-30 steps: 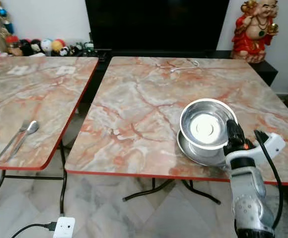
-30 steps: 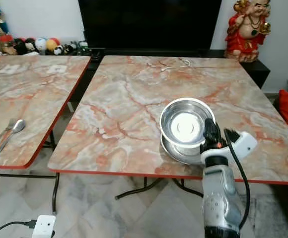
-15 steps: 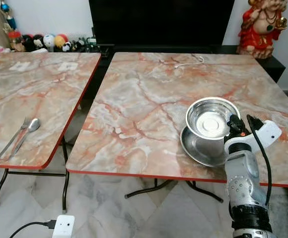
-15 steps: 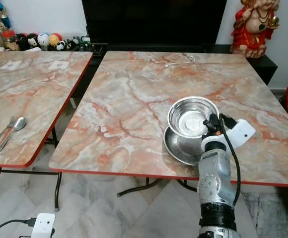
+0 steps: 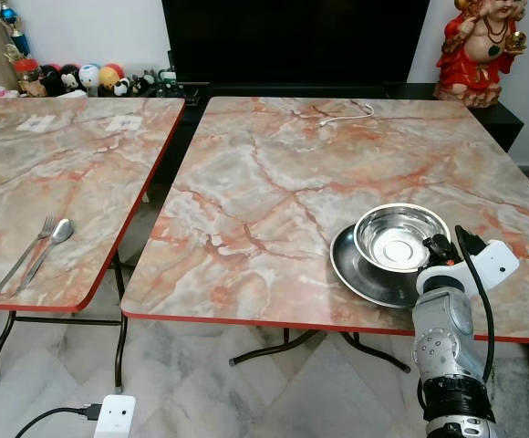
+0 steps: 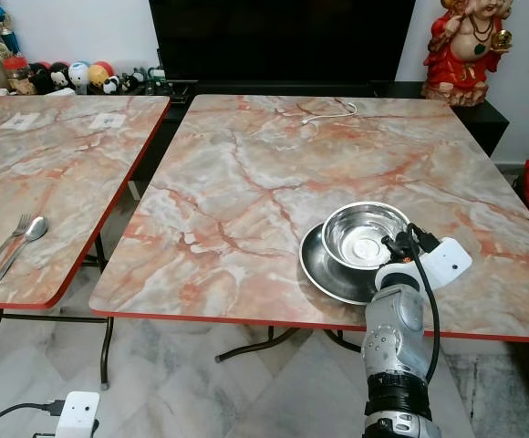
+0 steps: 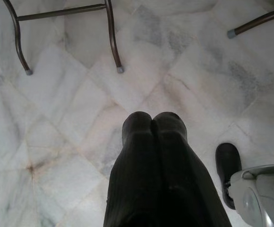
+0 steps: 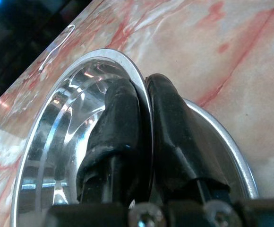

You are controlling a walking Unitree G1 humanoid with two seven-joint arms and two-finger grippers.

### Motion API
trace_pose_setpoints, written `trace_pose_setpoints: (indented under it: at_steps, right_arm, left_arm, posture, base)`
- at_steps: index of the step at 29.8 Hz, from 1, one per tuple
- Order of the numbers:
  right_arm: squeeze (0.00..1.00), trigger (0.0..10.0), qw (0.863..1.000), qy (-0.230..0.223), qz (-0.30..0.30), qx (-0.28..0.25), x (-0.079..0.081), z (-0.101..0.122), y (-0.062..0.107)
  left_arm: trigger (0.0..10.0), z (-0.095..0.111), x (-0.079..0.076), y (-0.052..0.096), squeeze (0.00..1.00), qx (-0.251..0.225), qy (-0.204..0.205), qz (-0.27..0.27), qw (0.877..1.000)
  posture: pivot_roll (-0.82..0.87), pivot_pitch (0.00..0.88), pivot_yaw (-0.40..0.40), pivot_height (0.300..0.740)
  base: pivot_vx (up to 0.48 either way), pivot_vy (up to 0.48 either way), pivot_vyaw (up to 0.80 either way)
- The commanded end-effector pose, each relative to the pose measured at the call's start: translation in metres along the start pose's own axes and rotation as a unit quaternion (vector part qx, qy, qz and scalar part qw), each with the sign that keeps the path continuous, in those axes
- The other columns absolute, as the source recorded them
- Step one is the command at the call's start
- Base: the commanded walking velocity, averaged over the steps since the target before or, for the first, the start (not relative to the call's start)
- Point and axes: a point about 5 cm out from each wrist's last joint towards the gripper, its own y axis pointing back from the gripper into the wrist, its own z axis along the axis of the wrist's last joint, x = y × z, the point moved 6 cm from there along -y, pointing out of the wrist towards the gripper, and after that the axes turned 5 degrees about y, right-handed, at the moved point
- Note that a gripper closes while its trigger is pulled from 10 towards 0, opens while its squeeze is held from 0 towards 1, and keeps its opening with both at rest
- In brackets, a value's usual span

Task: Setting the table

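A steel bowl (image 5: 399, 238) is held just above a steel plate (image 5: 356, 269) near the front edge of the right marble table (image 5: 274, 192). My right gripper (image 5: 439, 248) is shut on the bowl's rim at its right side; in the right wrist view one finger (image 8: 115, 123) is inside the bowl (image 8: 66, 137) and the other outside, over the plate (image 8: 231, 156). A fork and spoon (image 5: 41, 245) lie on the left table (image 5: 55, 173). My left gripper (image 7: 152, 122) hangs shut over the floor.
A white cable (image 5: 342, 116) lies at the far side of the right table. Behind stand a dark TV cabinet (image 5: 292, 41), a red figurine (image 5: 479, 46) and small toys (image 5: 73, 78). The white camera housing on my left wrist is above the marble floor.
My right gripper has lowered the bowl, which was tilted and raised, down towards the plate, still held above it. The camera shifted a little.
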Motion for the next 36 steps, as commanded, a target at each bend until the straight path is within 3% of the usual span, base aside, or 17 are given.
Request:
trace_pose_setpoints:
  at_steps: [1,2,3,6,7,11,17,21,22,25,26,28,29,36]
  right_arm:
    - [0.00,10.0,1.000,-0.008,-0.001,0.002,0.001,-0.002,-0.001]
    - [0.00,10.0,1.000,-0.009,-0.001,0.003,0.001,-0.003,-0.001]
    - [0.14,10.0,1.000,-0.008,0.000,0.006,0.001,-0.004,-0.001]
    - [0.15,10.0,1.000,-0.004,0.000,0.013,0.001,-0.008,-0.001]
    - [0.46,10.0,1.000,-0.002,0.000,0.016,0.001,-0.010,-0.001]
    - [0.46,10.0,1.000,-0.002,0.002,0.021,0.002,-0.013,0.000]
    - [0.38,10.0,0.999,0.010,0.004,0.033,0.002,-0.019,0.000]
    - [0.46,10.0,0.999,0.005,0.011,0.037,0.003,-0.021,0.001]
    - [1.00,10.0,0.999,0.004,0.014,0.039,0.004,-0.022,0.001]
    - [1.00,10.0,0.999,0.006,0.017,0.042,0.004,-0.023,0.001]
    - [0.05,10.0,0.999,0.009,0.020,0.045,0.005,-0.025,0.002]
    - [0.05,10.0,0.999,0.009,0.020,0.045,0.005,-0.025,0.002]
    - [0.00,10.0,0.999,0.010,0.025,0.047,0.007,-0.026,0.002]
    - [0.00,10.0,0.998,0.021,0.025,0.047,0.006,-0.026,0.002]
  left_arm:
    - [10.0,-0.003,0.004,0.001,0.00,0.005,-0.001,0.001,1.000]
    - [10.0,-0.003,0.005,0.001,0.00,0.005,-0.001,0.002,1.000]
    - [10.0,-0.002,0.005,0.000,0.00,0.004,-0.001,0.002,1.000]
    - [10.0,-0.002,0.005,0.000,0.00,0.003,-0.001,0.002,1.000]
    - [10.0,-0.002,0.005,0.000,0.00,0.003,-0.001,0.002,1.000]
    - [10.0,-0.002,0.005,0.000,0.00,0.004,-0.002,0.003,1.000]
    - [10.0,-0.002,0.005,0.000,0.00,0.004,-0.002,0.003,1.000]
    - [10.0,-0.002,0.004,0.000,0.00,0.003,-0.002,0.002,1.000]
    - [10.0,-0.002,0.004,0.000,0.00,0.003,-0.002,0.002,1.000]
    - [10.0,-0.002,0.003,0.000,0.00,0.003,-0.002,0.002,1.000]
    - [10.0,-0.002,0.003,0.000,0.00,0.003,-0.002,0.002,1.000]
    - [10.0,-0.002,0.003,0.000,0.00,0.003,-0.002,0.002,1.000]
    - [10.0,-0.002,0.003,0.000,0.00,0.003,-0.002,0.001,1.000]
    - [10.0,-0.003,0.003,0.001,0.00,0.003,-0.002,0.002,1.000]
  posture:
    - [0.00,0.000,0.014,0.740]
    - [0.00,0.000,0.014,0.740]
    - [0.00,0.000,0.013,0.740]
    - [0.00,0.000,0.013,0.740]
    - [0.00,0.000,0.012,0.740]
    - [0.00,0.000,0.012,0.740]
    - [0.00,0.000,0.011,0.740]
    - [0.00,0.000,0.010,0.740]
    - [0.00,0.000,0.010,0.740]
    - [0.00,0.000,0.009,0.740]
    - [0.00,0.000,0.010,0.740]
    - [0.00,0.000,0.010,0.740]
    - [0.00,0.000,0.009,0.740]
    - [0.00,0.000,0.008,0.740]
  base:
    - [0.000,0.000,0.00]
    - [0.000,0.000,0.00]
    - [0.000,0.000,0.00]
    - [0.000,0.000,0.00]
    - [0.000,0.000,0.00]
    - [0.000,0.000,0.00]
    - [0.000,0.000,0.00]
    - [0.000,0.000,0.00]
    - [0.000,0.000,0.00]
    - [0.000,0.000,0.00]
    - [0.000,0.000,0.00]
    - [0.000,0.000,0.00]
    - [0.000,0.000,0.00]
    - [0.000,0.000,0.00]
